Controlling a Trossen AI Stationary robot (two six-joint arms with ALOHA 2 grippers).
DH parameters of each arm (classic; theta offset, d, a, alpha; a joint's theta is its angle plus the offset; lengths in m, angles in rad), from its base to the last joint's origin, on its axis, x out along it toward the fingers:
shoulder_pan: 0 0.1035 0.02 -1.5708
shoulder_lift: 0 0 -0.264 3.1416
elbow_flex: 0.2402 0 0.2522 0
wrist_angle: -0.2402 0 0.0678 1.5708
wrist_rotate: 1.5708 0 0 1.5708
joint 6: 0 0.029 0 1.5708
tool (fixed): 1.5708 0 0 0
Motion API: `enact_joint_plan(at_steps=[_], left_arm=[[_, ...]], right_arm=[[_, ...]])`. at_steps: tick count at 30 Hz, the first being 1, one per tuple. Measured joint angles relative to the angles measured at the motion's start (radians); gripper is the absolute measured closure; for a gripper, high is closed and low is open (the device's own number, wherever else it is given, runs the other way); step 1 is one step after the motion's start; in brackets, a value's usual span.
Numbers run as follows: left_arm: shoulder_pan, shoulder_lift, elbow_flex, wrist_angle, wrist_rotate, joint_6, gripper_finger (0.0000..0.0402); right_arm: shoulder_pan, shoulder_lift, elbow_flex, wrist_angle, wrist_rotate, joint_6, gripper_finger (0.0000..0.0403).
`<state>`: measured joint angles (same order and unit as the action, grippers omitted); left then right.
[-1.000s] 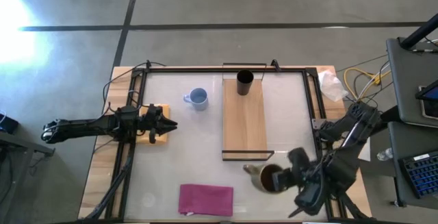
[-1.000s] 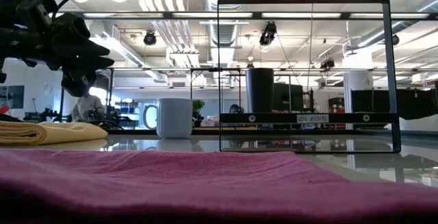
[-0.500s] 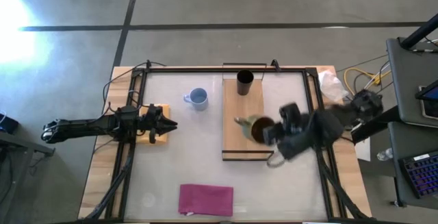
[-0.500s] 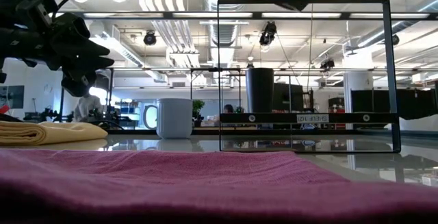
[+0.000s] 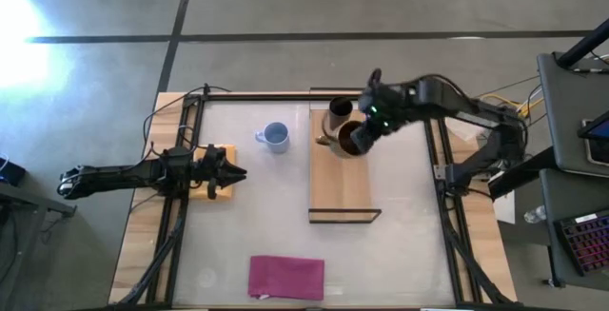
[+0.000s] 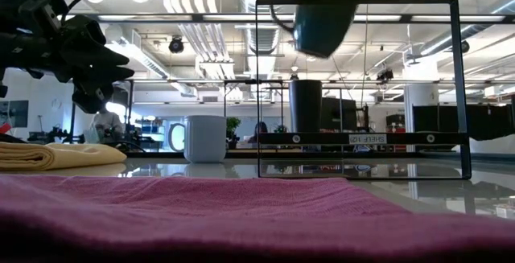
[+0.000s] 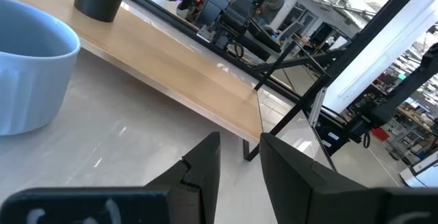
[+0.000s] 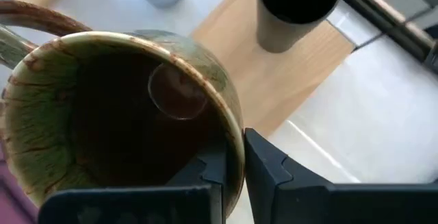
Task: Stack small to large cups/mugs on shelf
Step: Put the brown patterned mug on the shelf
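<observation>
My right gripper [image 5: 366, 126] is shut on the brown glossy mug [image 5: 354, 138], held in the air over the far part of the light-wood shelf [image 5: 340, 178]. The mug hangs just beside the narrow black cup [image 5: 340, 113], which stands on its base at the shelf's far end. In the low view the mug [image 6: 322, 22] is high above the black cup [image 6: 306, 106]. The light blue mug [image 5: 275, 137] stands on the table left of the shelf. My left gripper [image 5: 240, 172] waits over the yellow pad [image 5: 221, 185], its fingers a narrow gap apart and empty. My right gripper pinches the brown mug's rim wall [image 8: 236, 148] on the side away from the handle. One finger [image 8: 209, 172] is inside the mug and one [image 8: 274, 172] is outside. The fingers slant down from the table's far right. The mug hangs clear of the shelf, tilted, with its handle [image 6: 282, 10] toward the table's left.
A magenta cloth [image 5: 286, 277] lies near the front edge and fills the low view's foreground [image 6: 241, 215]. Thin dark metal frames stand at the shelf's near end [image 5: 344, 217] and far end [image 5: 340, 90]. A dark rail [image 5: 186, 159] runs round the table.
My right gripper has carried the brown mug from the table's near right, up and toward the far edge along the shelf. It now hangs beside the black cup. The mug has risen into the low view and stays in the hold.
</observation>
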<state>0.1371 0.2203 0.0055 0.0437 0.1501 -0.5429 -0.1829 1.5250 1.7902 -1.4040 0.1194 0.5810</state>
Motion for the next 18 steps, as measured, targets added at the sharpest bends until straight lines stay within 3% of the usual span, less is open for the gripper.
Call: enact_joint_plan(at_steps=[6, 18], left_arm=[[0.0, 0.0, 0.0, 0.0, 0.0, 0.0, 0.0312], [0.0, 0.002, 0.0, 0.0, 0.0, 0.0, 0.0312]], right_arm=[[-0.126, 0.091, -0.001, -0.006, -0.113, -0.285, 0.0383], [-0.212, 0.312, -0.001, 0.055, -0.213, -0.469, 0.0383]])
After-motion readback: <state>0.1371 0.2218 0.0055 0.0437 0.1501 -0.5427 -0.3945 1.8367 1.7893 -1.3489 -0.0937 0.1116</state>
